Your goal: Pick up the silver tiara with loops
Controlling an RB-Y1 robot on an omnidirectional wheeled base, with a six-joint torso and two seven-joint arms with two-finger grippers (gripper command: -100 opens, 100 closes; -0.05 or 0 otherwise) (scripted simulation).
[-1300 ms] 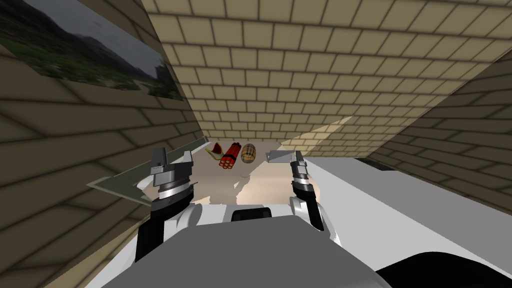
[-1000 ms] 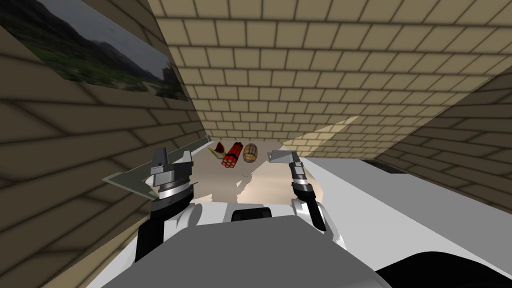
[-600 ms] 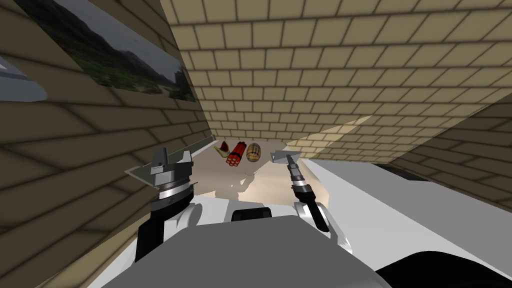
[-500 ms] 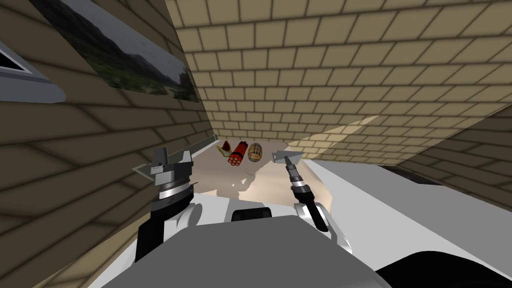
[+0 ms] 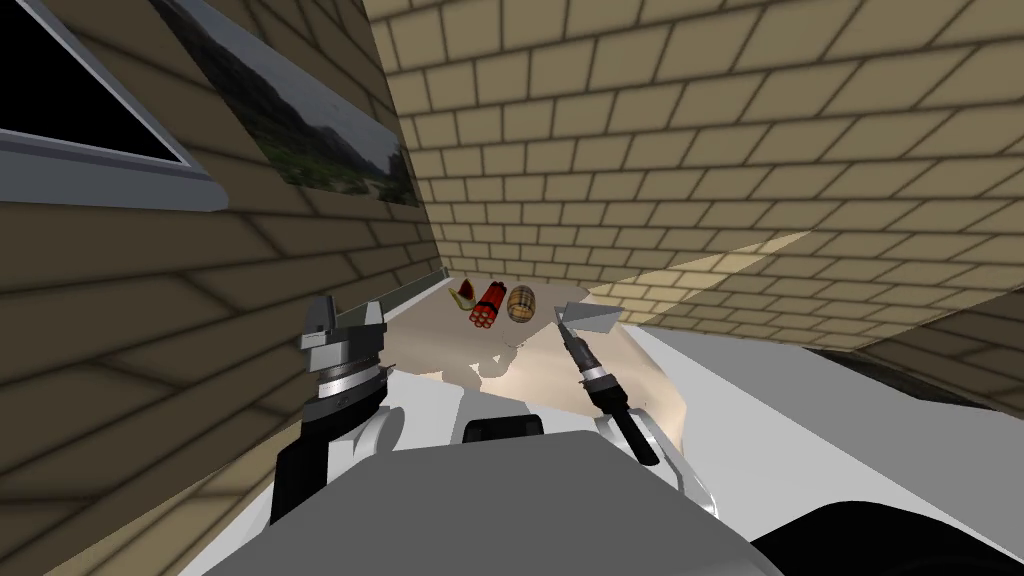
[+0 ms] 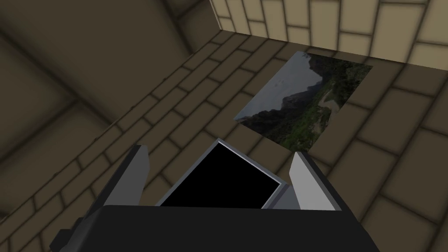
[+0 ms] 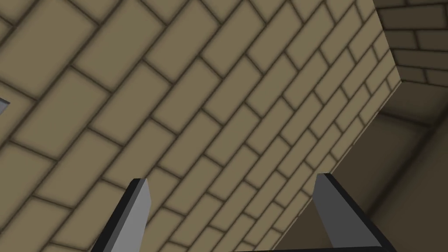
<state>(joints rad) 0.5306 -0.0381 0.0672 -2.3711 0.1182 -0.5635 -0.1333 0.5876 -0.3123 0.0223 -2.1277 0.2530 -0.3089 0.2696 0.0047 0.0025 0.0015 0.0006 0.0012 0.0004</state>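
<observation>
Right fingers (image 7: 135,210) spread wide, empty; left fingers (image 6: 135,175) likewise. Just beyond the right fingers, on the pale worktop (image 5: 545,348), we note a flat grey piece (image 5: 590,318); we cannot tell whether it is the tiara. Red bundle (image 5: 487,303) and barrel (image 5: 520,303) lie farther back.

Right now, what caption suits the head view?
Left gripper and right gripper, both open, raised before a red stick bundle and barrel in a brick corner.

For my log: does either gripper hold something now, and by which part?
Nothing is held: the left gripper and the right gripper both stand open.
</observation>
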